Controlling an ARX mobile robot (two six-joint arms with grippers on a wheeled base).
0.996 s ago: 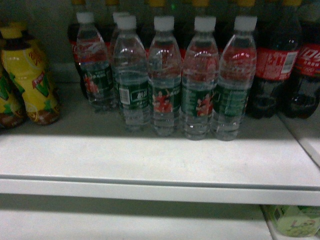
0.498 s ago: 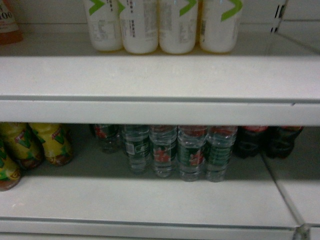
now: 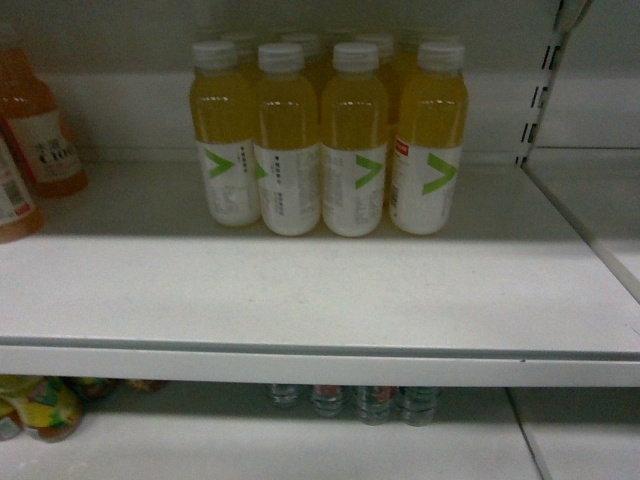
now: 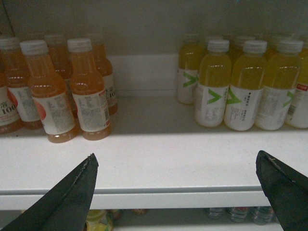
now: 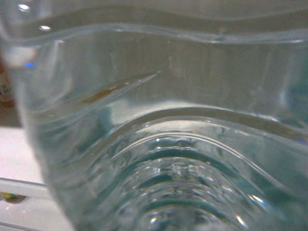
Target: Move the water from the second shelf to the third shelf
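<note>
White shelf (image 3: 300,290), head view: yellow-juice bottles (image 3: 325,140) at its back, front bare, presumably the drop spot; remaining water barely visible below. Left wrist view: left gripper (image 4: 175,185) jaws spread, idle before the shelf. Right wrist view: the water (image 5: 163,144) fills the frame, apparently carried; the right gripper's jaws are hidden, so their state cannot be told.

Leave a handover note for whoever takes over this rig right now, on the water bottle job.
Left hand: open, empty, facing the upper shelf.
Right hand: fingers not in view; a water bottle fills its wrist camera, so it is probably gripped.
Other water bottles stand on the shelf below.
Done: one bottle apparently lifted off.
Left: set it on the upper shelf's bare front, ahead of the yellow drinks, then release.
</note>
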